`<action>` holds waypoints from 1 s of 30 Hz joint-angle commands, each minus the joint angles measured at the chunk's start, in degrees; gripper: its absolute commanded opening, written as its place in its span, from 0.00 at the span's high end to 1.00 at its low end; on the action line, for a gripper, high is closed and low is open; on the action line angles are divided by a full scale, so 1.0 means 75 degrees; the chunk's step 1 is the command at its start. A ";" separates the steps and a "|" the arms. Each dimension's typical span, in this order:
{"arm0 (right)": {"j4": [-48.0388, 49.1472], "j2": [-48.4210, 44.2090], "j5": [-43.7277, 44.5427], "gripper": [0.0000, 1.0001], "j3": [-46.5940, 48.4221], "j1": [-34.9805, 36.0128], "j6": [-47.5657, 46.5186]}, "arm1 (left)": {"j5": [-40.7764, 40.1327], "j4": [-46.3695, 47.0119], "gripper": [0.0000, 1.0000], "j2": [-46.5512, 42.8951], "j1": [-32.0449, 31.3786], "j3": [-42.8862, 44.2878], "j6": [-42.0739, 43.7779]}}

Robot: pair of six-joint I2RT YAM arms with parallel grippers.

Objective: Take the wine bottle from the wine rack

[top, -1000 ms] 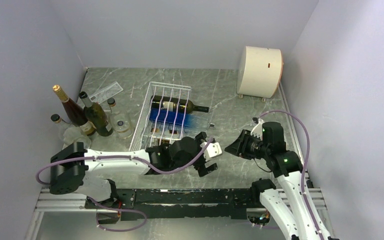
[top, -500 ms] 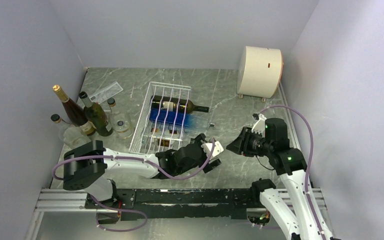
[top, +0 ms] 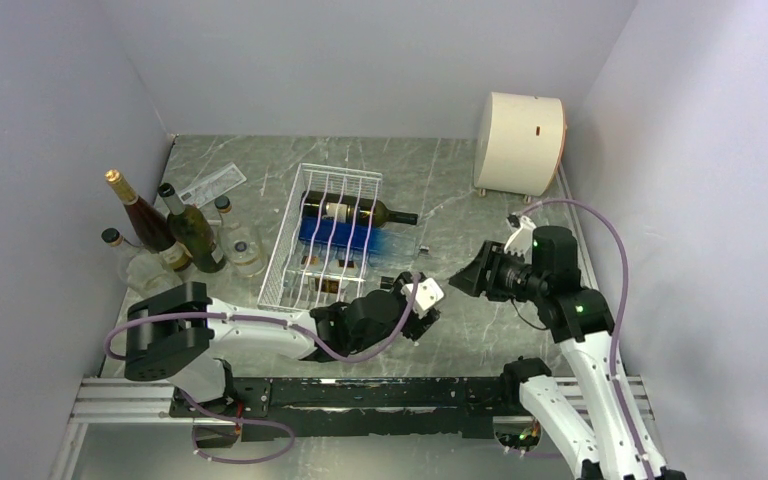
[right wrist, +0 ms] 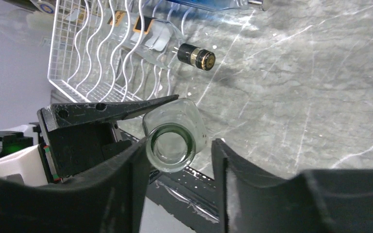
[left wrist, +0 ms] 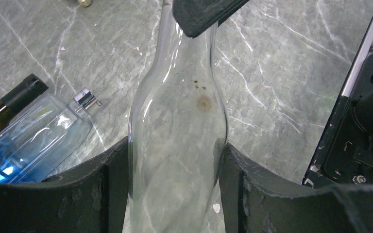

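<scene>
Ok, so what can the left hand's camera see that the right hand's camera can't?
Only the left wrist camera shows the clear bottle from the side, its body squeezed between the left gripper's fingers, plus a dark bottle's black top. Only the right wrist camera shows that clear bottle's open mouth, the white wire rack, and a bottle with a black-and-gold cap lying in it. Both show the clear bottle, the blue bottle and the grey marble table.

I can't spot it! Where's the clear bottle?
In the left wrist view, the clear bottle sits inside the left end effector, right of the blue bottle.
</scene>
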 commanded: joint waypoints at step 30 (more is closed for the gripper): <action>0.0489 0.1355 0.0788 1.00 0.0621 0.0025 -0.0336 | 0.0217 -0.1937 0.00 -0.0731 0.0035 0.1689 -0.1591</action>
